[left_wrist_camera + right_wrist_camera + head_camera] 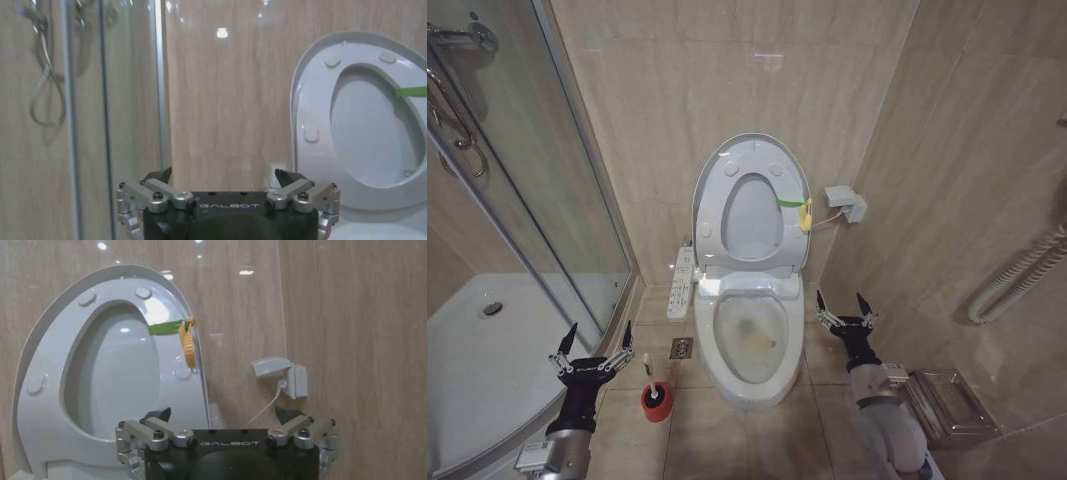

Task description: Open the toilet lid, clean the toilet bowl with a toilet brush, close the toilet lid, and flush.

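The toilet lid (752,215) stands raised against the back wall, with a green strap and a yellow tag on its right edge. It also shows in the wrist views: toilet lid (363,125), toilet lid (100,370). Below it the toilet bowl (747,345) lies uncovered, with yellowish-brown stains inside. The toilet brush (656,398) stands in its red cup on the floor left of the bowl. My left gripper (595,345) hovers open just left of the brush, fingers up, also seen as left gripper (223,177). My right gripper (845,306) is open right of the bowl, also seen as right gripper (223,415).
A glass shower enclosure (537,210) and white shower tray (472,345) fill the left. A control panel (683,282) hangs beside the toilet, above a floor drain (681,347). A wall socket (845,203), a hose (1017,275) and a metal rack (947,402) are on the right.
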